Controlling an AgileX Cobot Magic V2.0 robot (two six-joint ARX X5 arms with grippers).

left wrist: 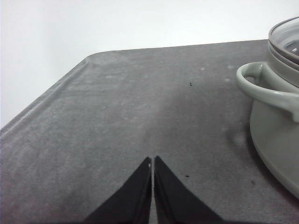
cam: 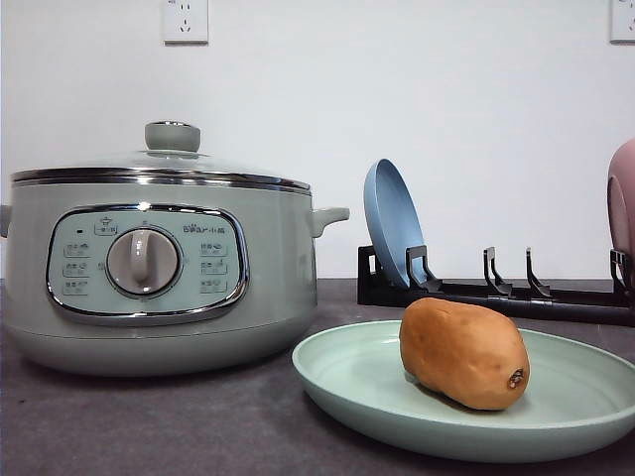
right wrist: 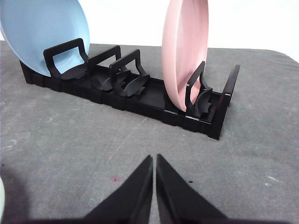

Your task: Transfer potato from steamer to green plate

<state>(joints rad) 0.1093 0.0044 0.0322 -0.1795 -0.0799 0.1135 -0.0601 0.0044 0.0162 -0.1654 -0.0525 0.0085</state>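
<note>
Green plate, lower right of the front view, nearest the lens: wide, shallow, pale mint, raised rim, right edge cut by the frame. Potato lies in it on its side, orange-brown, matte, a small dark spot on the end turned to the lower right.

Steamer at left of the front view, just beside the plate and apart from it. Pale sage body, glass lid seated, green knob on top. Chrome-rimmed control panel with a grey dial at centre; small brand lettering sits upper right of the dial, too small to read with confidence. Button icons around the dial are illegible.

Surface: dark grey matte table, faintly mottled, with a few specks; rounded corner seen in the left wrist view. White wall behind; two white sockets at the upper edge of the front view.

Black dish rack stands behind the plate; blue plate upright at one end, pink plate upright at the other, middle slots vacant.

Left gripper: black fingers pressed tip to tip, clenched on nothing, low over bare table, the steamer's side handle at the right edge of that view.

Right gripper: fingers likewise closed together, nothing between them, pointing at the rack over bare table.
</note>
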